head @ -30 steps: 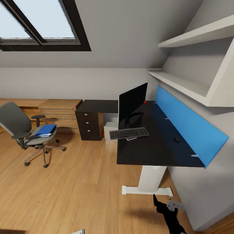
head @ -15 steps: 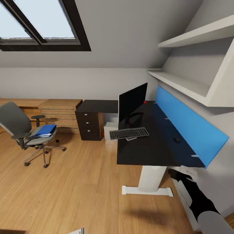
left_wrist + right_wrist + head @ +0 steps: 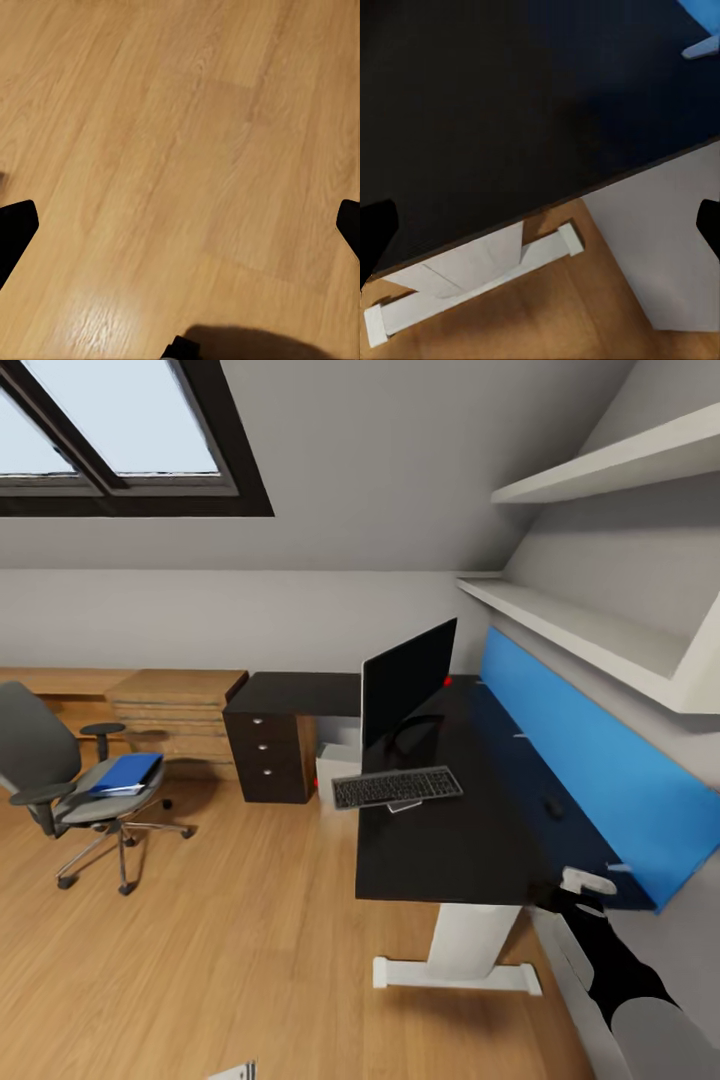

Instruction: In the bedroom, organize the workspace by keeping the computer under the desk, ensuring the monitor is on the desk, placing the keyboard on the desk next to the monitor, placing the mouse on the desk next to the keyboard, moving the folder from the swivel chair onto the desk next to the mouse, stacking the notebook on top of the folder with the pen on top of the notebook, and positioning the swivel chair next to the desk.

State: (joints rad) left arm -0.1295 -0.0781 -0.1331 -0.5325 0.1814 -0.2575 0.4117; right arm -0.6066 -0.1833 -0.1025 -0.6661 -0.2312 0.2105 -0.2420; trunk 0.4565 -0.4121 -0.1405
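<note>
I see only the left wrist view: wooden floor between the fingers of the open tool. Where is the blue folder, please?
Observer: In the head view, the folder lies on the seat of the swivel chair, which stands off to the left, apart from the desk.
Operator: Thank you. Is the keyboard already on the desk?
Observer: Yes. The keyboard lies in front of the monitor, and one end of it overhangs the desk's edge on the chair's side.

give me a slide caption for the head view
Attic bedroom: monitor, keyboard and mouse on the black desk; blue folder waits on the swivel chair.
</note>
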